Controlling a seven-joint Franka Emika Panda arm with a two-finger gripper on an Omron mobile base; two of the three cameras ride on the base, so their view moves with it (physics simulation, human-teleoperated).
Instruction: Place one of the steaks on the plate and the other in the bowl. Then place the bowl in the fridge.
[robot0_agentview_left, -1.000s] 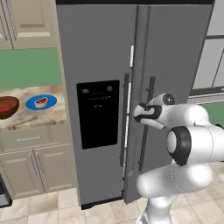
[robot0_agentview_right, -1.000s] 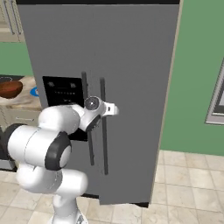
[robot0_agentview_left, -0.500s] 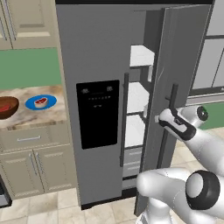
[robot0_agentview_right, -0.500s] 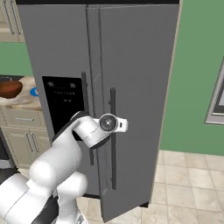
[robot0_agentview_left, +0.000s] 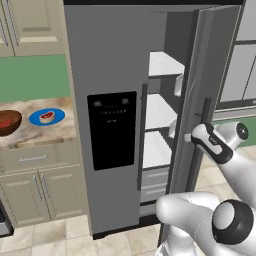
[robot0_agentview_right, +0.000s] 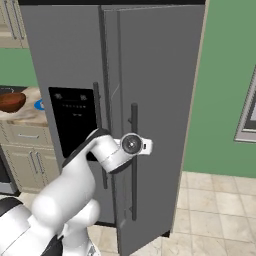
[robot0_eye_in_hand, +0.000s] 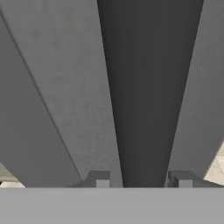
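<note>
We found the arm stretched forward from the base, its wrist level and the fingers (robot0_eye_in_hand: 103, 178) set either side of the dark vertical handle (robot0_eye_in_hand: 148, 96) of the fridge (robot0_agentview_left: 115, 60), whose right door (robot0_agentview_right: 160, 100) stood ajar. In the hand view the two tips flanked the handle with a slim gap on each side, so we could not tell whether they gripped it or stood loose. The left base view showed white inner shelves (robot0_agentview_left: 165, 64) through the opening at upper centre; the right base view showed the door's flat grey outer face instead. At the left edge of the left base view, the marbled table (robot0_agentview_left: 45, 131) carried the dark wood-like bowl (robot0_agentview_left: 9, 123) with red inside and the glossy blue plate (robot0_agentview_left: 46, 117) bearing a fat-rimmed steak (robot0_agentview_left: 47, 117).
</note>
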